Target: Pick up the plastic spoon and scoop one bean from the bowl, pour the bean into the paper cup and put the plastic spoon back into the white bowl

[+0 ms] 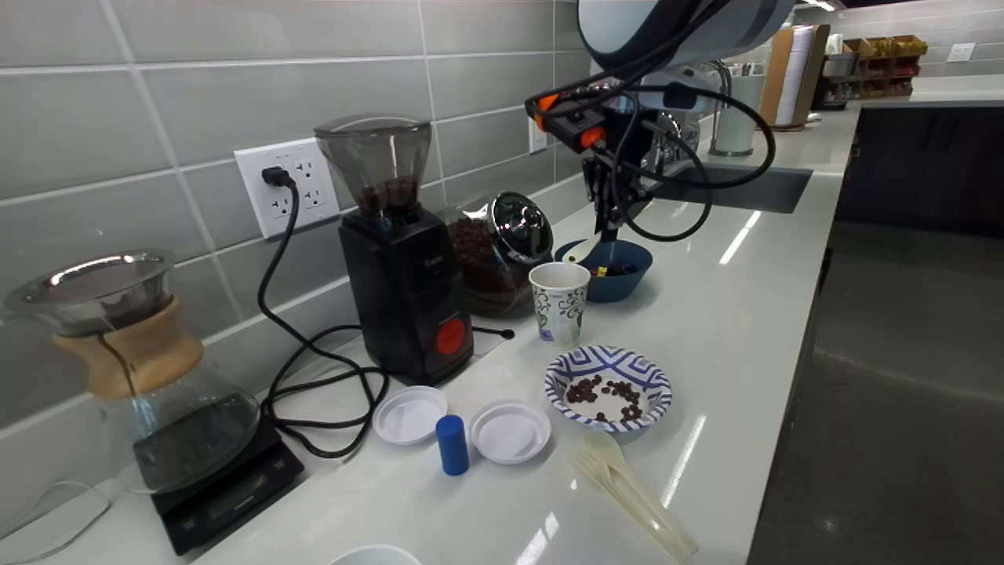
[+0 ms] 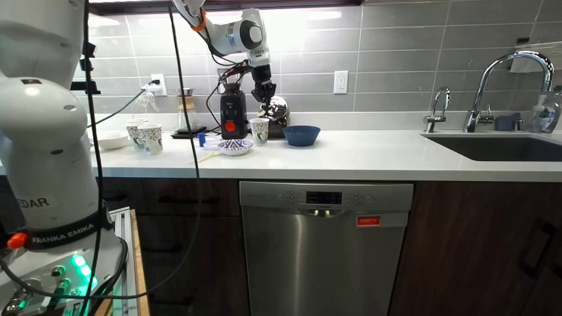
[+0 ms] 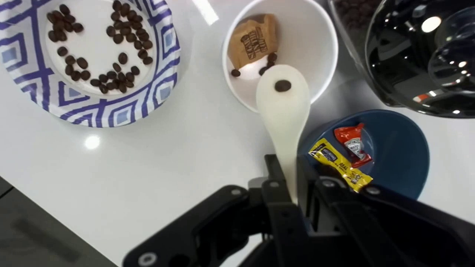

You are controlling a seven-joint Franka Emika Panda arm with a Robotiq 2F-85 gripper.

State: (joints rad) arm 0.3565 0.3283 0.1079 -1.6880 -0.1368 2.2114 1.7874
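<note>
Near paper cup (image 1: 559,310): grinder (image 1: 404,290), lidded jar (image 1: 490,275), blue bowl (image 1: 627,282), patterned bowl (image 1: 608,361).

My gripper (image 3: 286,165) is black, the plastic spoon (image 3: 284,111) creamy white. In the wrist view, ten o'clock shows me a patterned bowl (image 3: 91,40), violet-blue diamonds on white; twelve, a paper cup (image 3: 306,44), white inside; nearly three, a plain dark blue bowl (image 3: 402,155).
</note>
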